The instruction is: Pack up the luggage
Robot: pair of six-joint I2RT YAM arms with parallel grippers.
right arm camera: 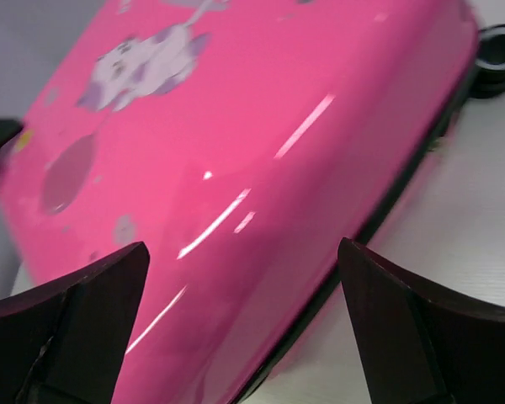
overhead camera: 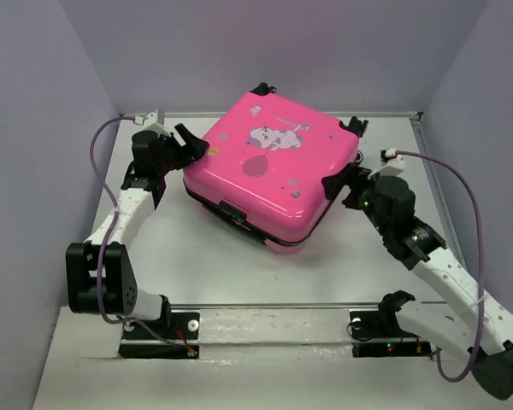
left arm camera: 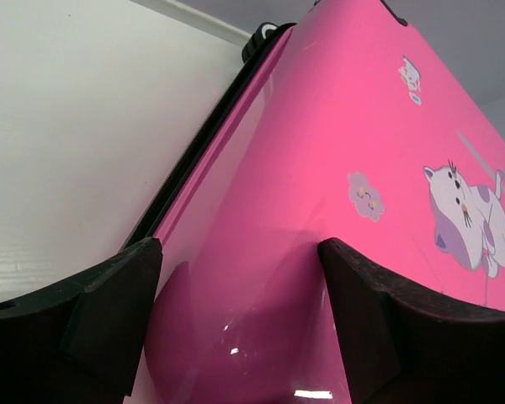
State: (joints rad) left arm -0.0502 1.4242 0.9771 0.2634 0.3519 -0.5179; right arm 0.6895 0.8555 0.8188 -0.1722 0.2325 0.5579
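Observation:
The hot-pink luggage [overhead camera: 269,166] lies flat and closed in the middle of the table, cat and balloon print facing up, black zipper trim along its edge. My left gripper [overhead camera: 192,147] is closed on its left corner, fingers around the rounded pink shell [left arm camera: 261,278]. My right gripper [overhead camera: 340,186] is open at its right edge, fingers straddling the shell and zipper seam [right arm camera: 261,252]. The right one is not closed on anything. In the right wrist view a black wheel [right arm camera: 497,50] shows at the far corner.
The white table [overhead camera: 179,256] is walled by pale lilac panels on the left, back and right. A metal rail [overhead camera: 274,306] runs along the near edge by the arm bases. Purple cables loop from both arms.

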